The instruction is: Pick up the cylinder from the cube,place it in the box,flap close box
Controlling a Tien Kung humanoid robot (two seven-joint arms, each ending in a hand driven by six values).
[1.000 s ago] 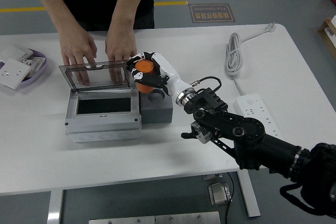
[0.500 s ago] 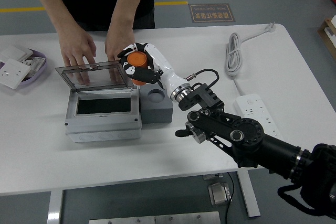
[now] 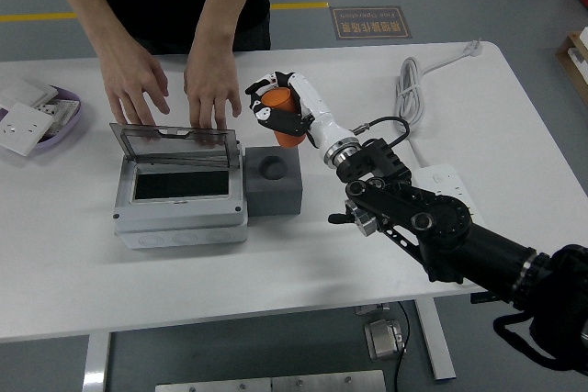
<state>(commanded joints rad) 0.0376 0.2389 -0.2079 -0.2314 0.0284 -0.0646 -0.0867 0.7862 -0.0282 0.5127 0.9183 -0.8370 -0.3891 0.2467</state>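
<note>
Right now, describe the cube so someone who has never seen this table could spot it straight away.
Find the grey box with the raised clear lid on the white table. The cube sits touching the box's right side. It is the only dark grey block, with a round hollow in its top.

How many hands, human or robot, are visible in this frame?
3: the person's two hands behind the box's lid, and the robot's right hand holding the orange cylinder.

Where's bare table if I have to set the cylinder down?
Bare: the near strip in front of the box and cube. Crowded: behind the box, the person's hands; right, cable and power strip.
</note>
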